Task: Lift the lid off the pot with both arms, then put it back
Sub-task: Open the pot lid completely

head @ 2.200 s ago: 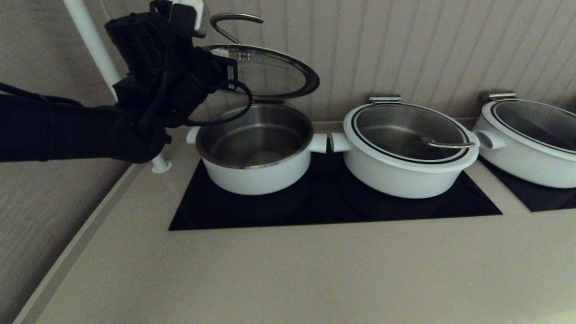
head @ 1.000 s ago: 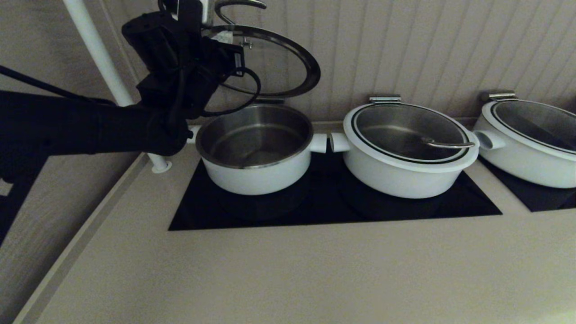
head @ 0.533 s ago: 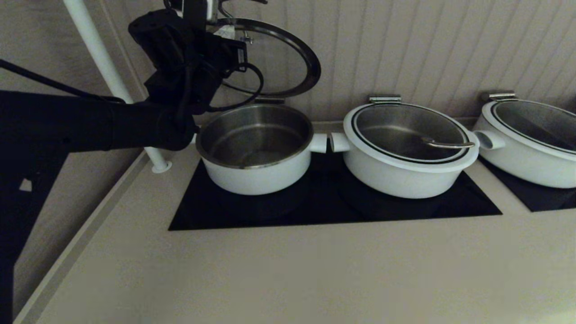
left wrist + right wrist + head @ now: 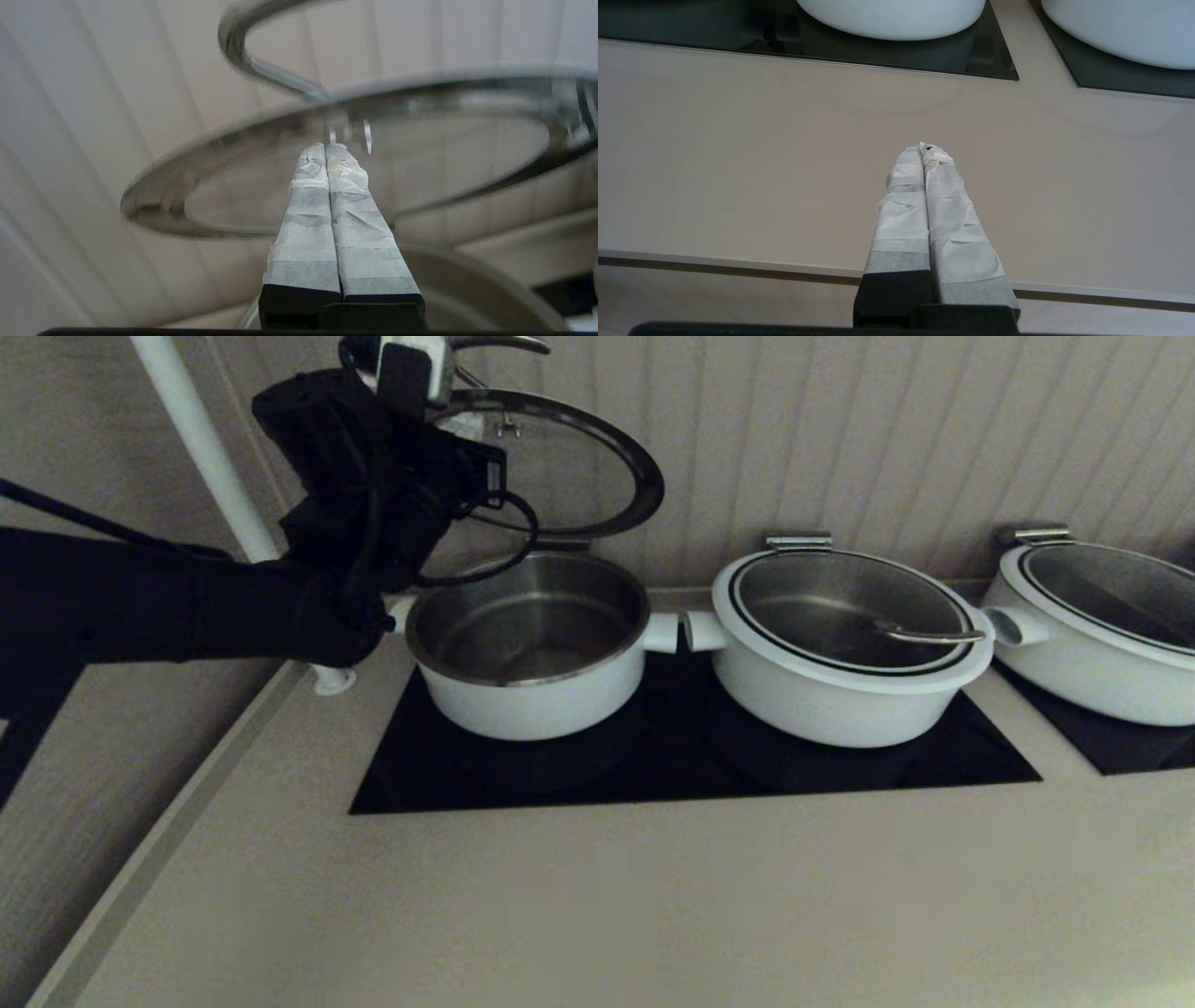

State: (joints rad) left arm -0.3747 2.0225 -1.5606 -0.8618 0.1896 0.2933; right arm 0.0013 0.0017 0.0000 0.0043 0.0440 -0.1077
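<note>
The pot (image 4: 532, 653) stands open on the left of the black hob, its steel inside bare. Its glass lid (image 4: 579, 476) is tilted up above the pot's far rim, close to the back wall, with the steel loop handle (image 4: 495, 343) at the top. My left gripper (image 4: 459, 425) is shut, and its fingertips press against the lid's underside near the handle's bolts. In the left wrist view the shut gripper (image 4: 325, 147) touches the glass of the lid (image 4: 154, 205). My right gripper (image 4: 924, 149) is shut and empty above the bare counter in front of the hobs; it is out of the head view.
A wider white pot (image 4: 845, 644) with its lid on stands right beside the open pot, side handles nearly touching. A third pot (image 4: 1092, 635) is at the far right. A white pole (image 4: 215, 476) rises at the counter's back left. The beige counter (image 4: 607, 905) lies in front.
My left arm raised the lid higher and steeper over the first part, then in the last half second it came down slightly. The pots have not moved.
</note>
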